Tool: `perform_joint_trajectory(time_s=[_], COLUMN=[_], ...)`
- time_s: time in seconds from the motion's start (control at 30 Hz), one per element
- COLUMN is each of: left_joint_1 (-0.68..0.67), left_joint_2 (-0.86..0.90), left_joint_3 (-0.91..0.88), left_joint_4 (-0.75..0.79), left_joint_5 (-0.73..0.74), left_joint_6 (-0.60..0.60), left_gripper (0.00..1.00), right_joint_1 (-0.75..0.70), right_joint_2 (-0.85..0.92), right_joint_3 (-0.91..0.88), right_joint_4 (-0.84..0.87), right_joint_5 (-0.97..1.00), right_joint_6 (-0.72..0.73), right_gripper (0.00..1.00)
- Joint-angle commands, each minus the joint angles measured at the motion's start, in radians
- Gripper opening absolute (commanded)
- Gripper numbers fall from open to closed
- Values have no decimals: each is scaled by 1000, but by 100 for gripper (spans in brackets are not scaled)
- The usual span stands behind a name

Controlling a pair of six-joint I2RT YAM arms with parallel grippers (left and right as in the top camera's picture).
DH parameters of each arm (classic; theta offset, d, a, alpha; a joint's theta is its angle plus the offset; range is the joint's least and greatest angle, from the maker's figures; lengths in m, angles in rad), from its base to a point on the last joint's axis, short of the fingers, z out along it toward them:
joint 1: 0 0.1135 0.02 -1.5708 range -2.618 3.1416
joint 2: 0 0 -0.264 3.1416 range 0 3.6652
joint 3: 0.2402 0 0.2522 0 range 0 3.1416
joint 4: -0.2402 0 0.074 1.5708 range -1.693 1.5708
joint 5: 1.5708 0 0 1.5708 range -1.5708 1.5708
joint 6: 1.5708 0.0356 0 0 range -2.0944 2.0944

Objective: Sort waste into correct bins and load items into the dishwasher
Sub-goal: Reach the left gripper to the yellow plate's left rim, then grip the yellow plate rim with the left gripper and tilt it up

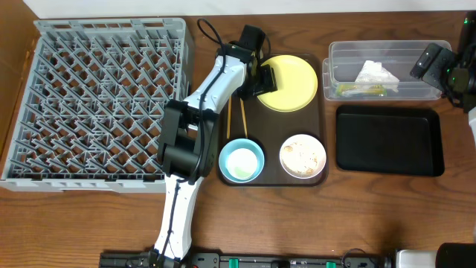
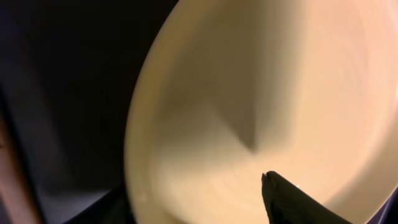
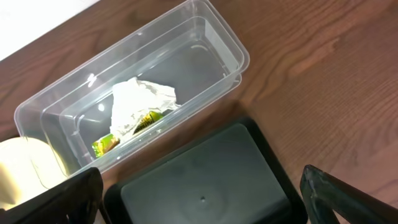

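Leaning my left pincer (image 1: 262,80) over the smooth round yellow plate (image 1: 294,85), blurred up close, I have its jaws partly open, not yet gripping.

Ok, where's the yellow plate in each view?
Overhead: yellow plate top centre, on the brown tray.
Left wrist: fills most of the frame.
Right wrist: just its rim, bottom-left corner.
Shared landmark: clear tub, beside the plate in overhead and right wrist; absent from left wrist.
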Motion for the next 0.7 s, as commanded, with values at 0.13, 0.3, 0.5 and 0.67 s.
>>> perform_joint_trajectory(time_s=[0.13,0.3,0.5,0.67], left_joint_1=[0,2,24,56], left_joint_2=[16,8,-84,-239], left_joint_3=[-64,-66,-64,-64], left_joint_4=[5,-8,-37,-90], left_joint_5=[-85,-89,-90,-182], left_joint_6=[0,2,35,60], left_gripper=[30,8,8,8], right_joint_1=[-8,-8,-8,-8], right_joint_2=[-4,-4,-4,-4], right_joint_3=[0,0,0,0], right_joint_4=[-2,-2,-2,-2], right_joint_5=[6,6,6,6], right_joint_6=[11,11,11,11], right_gripper=[99,99,99,99])
